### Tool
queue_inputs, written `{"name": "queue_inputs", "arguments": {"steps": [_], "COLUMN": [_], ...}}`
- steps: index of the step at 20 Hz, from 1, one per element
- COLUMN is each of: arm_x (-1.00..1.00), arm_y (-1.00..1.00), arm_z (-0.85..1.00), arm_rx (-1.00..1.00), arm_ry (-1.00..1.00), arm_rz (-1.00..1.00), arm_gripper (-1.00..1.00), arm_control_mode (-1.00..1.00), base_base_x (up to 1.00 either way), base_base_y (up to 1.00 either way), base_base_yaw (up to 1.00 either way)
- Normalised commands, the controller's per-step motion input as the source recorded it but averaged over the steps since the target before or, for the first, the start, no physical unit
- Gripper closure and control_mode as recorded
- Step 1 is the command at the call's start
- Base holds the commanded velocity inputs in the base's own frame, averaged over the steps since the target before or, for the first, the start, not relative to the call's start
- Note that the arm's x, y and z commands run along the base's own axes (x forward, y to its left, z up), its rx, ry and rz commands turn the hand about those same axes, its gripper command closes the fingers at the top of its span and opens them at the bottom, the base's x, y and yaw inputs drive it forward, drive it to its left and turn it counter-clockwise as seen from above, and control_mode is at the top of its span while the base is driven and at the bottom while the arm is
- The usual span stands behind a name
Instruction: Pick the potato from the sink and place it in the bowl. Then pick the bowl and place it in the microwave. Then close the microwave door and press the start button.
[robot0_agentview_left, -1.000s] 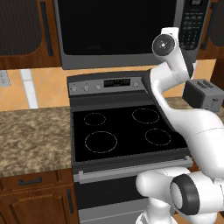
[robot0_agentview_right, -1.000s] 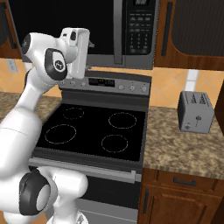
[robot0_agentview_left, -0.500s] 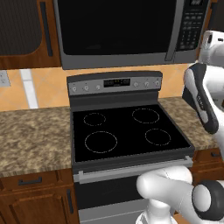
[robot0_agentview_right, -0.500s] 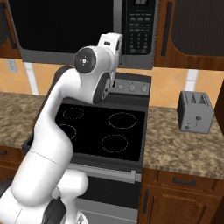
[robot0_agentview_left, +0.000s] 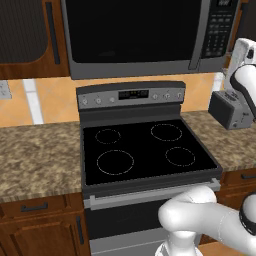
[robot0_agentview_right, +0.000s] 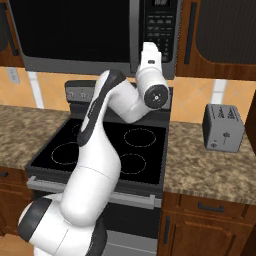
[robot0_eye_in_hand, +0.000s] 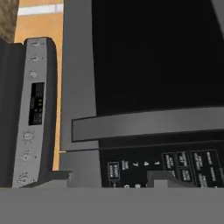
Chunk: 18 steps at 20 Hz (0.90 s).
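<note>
The black microwave (robot0_agentview_left: 130, 35) hangs above the stove with its dark glass door (robot0_agentview_right: 70, 30) shut. Its keypad strip (robot0_agentview_right: 161, 25) runs down the right side. My gripper (robot0_agentview_right: 149, 47) is raised in front of the lower keypad, pointing at it. From the other side it (robot0_agentview_left: 243, 46) stands at the right edge, level with the microwave's lower corner. In the rolled hand view the gripper (robot0_eye_in_hand: 111, 177) is open and holds nothing, with the keypad buttons (robot0_eye_in_hand: 175, 164) close ahead and the grey door handle (robot0_eye_in_hand: 148, 122) beyond them. The potato, the bowl and the sink are out of view.
A black glass-top stove (robot0_agentview_left: 145, 150) with a grey control panel (robot0_eye_in_hand: 35, 109) sits directly below the microwave. A grey slot toaster (robot0_agentview_right: 223, 127) stands on the granite counter (robot0_agentview_right: 215, 170) to the right. Wooden cabinets flank the microwave.
The arm has swung to the right, from in front of the door glass over to the keypad side, and the hand now points at the keypad.
</note>
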Motion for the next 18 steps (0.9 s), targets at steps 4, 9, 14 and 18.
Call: {"name": "queue_inputs", "arguments": {"steps": [4,9,14,18], "arm_x": [0.58,0.51,0.32,0.42], "arm_y": [0.21,0.01,-0.18,-0.18], "arm_z": [0.20,0.05,0.00,0.00], "arm_rx": [0.00,0.00,0.00,0.00], "arm_ry": [-0.05,-0.02,-0.08,-0.05], "arm_rz": [0.00,0.00,0.00,0.00], "arm_gripper": [1.00,1.00,1.00,1.00], "arm_control_mode": [-1.00,-1.00,-1.00,-1.00], "base_base_x": [0.00,0.00,0.00,0.00], "base_base_y": [0.00,0.00,0.00,0.00], "base_base_yaw": [0.00,0.00,0.00,0.00]}}
